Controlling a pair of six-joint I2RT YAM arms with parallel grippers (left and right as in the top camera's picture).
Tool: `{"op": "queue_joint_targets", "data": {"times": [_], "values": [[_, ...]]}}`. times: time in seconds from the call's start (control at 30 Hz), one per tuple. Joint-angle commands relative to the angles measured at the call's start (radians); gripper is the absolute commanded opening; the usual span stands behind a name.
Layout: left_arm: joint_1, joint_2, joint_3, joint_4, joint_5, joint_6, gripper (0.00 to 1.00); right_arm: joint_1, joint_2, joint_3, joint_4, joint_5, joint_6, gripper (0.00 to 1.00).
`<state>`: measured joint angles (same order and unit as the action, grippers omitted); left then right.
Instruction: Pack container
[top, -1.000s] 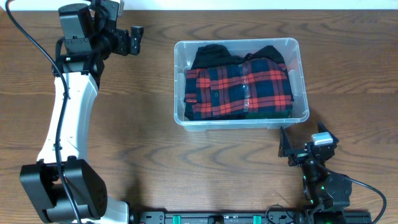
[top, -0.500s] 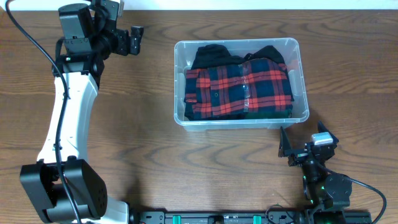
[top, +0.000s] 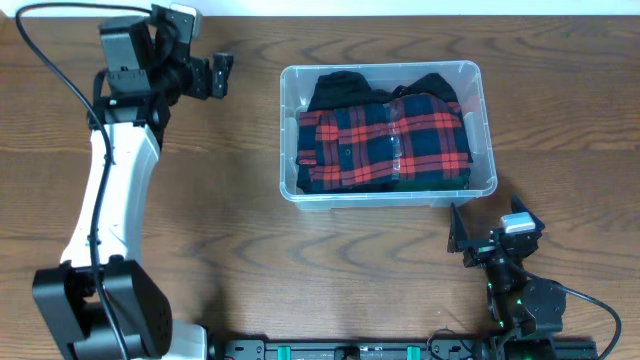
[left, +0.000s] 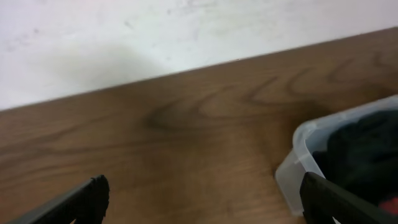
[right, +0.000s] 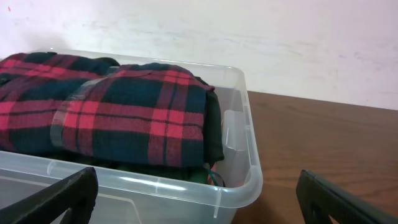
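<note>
Moved since a second ago: left claw (top: 224, 74) and its wrist nudged a little lower and toward the front of the table; right claw (top: 485, 228) and plaid shirt (top: 385, 140) just as before
Right claw: nearest, low over the front of the table (top: 300, 270), fingers spread wide with nothing between them, just short of the container's front right corner and facing it
Container: clear bin standing right of centre on the table, upright, lid-less, apart from both claws
Plaid shirt: folded red-and-navy, lying flat inside and filling most of the floor, its top about level with the rim in the right wrist view
Dark clothing (top: 335, 90): tucked under and behind the shirt, against the far wall of the container
Left claw: farthest, up by the back left of the table, well apart from the container, fingers spread and empty
Wall (right: 280, 37): pale, behind the table's far edge
Step in hand: packing seemingly done, nothing loose in sight on the table, both claws standing off
Next move: likely only a pull-back to rest; otherwise a light press on the shirt, calling for a slow descent from above clear of the rim
</note>
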<state>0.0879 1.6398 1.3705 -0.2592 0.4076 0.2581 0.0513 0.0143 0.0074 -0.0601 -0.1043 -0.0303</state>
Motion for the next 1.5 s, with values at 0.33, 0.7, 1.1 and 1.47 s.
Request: {"op": "queue_joint_targets", "data": {"times": [0.33, 0.7, 1.1, 1.47], "values": [[0.0, -0.308, -0.415, 0.002, -0.001, -0.009, 0.98, 0.009, -0.009, -0.002, -0.004, -0.002, -0.008, 0.99], [0.0, -0.636, -0.951, 0.01, -0.002, 0.011, 0.98, 0.009, -0.009, -0.002, -0.004, -0.002, -0.008, 0.99], [0.0, -0.877, -1.227, 0.227, -0.001, 0.014, 0.98, 0.009, -0.009, -0.002, -0.004, -0.002, -0.008, 0.99], [0.0, -0.966, -1.318, 0.299, -0.002, 0.013, 0.98, 0.009, -0.009, -0.002, -0.004, -0.002, -0.008, 0.99]]}}
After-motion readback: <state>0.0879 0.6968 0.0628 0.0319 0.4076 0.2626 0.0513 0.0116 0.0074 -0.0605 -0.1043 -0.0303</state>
